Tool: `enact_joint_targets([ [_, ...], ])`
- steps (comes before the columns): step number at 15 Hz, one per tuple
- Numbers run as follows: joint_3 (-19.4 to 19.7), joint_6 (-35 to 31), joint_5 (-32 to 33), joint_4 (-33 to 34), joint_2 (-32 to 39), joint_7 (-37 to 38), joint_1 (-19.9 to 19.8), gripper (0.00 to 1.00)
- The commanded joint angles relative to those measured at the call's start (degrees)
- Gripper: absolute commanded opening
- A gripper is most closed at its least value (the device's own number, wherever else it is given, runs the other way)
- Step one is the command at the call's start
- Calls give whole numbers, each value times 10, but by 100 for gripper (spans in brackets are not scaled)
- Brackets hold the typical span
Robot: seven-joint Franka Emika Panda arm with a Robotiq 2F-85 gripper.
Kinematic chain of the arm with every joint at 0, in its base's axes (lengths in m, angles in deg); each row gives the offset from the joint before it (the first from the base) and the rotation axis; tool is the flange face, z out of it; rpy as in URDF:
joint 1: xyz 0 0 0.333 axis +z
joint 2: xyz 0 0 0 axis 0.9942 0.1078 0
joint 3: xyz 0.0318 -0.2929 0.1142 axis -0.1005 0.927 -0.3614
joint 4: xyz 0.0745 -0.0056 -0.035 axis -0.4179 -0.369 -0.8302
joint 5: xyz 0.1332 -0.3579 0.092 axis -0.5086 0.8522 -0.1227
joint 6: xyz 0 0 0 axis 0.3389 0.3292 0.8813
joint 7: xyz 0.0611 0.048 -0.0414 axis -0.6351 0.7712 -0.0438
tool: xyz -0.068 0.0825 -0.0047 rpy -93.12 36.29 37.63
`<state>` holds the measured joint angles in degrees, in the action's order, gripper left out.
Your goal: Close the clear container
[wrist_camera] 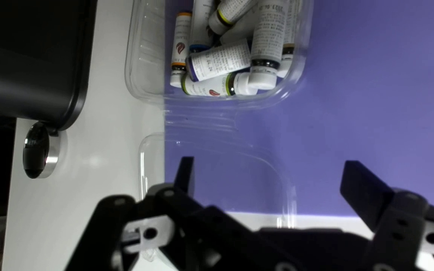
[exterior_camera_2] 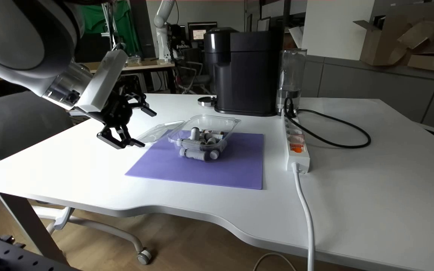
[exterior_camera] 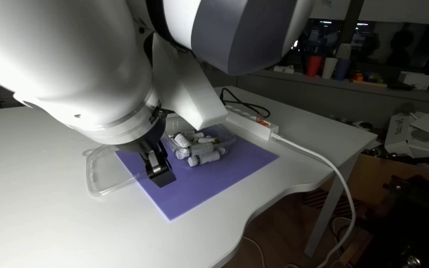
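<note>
The clear container [exterior_camera: 228,138] sits on the purple mat with several small white-labelled bottles inside. It also shows in an exterior view [exterior_camera_2: 226,122] and, at the top, in the wrist view [wrist_camera: 141,71]. Its clear lid [exterior_camera: 91,175] is folded open beside it, partly over the mat's edge; it also shows in an exterior view [exterior_camera_2: 158,133] and the wrist view [wrist_camera: 288,190]. A ridged clear strip lies between box and lid. My gripper [exterior_camera_2: 145,128] is open and empty above the lid area; in the wrist view the fingers [wrist_camera: 271,175] stand wide apart. The gripper hides the lid's near part there.
The purple mat [exterior_camera_2: 236,177] lies on the white table [exterior_camera_2: 352,180]. A black machine [exterior_camera_2: 254,71] stands behind the container. A white power strip [exterior_camera_2: 296,146] with a black cable [exterior_camera_2: 337,143] lies beside the mat. A small metal round item [exterior_camera_2: 206,101] sits near the machine.
</note>
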<state>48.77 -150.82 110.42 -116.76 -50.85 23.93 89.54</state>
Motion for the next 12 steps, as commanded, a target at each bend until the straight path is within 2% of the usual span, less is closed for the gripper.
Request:
enact_joint_targets([
  [1,3,41,12,19,23,15,15,100],
  [7,-5,76,19,51,68,19,28,100],
  [12,-10,91,19,82,98,50,36,100],
])
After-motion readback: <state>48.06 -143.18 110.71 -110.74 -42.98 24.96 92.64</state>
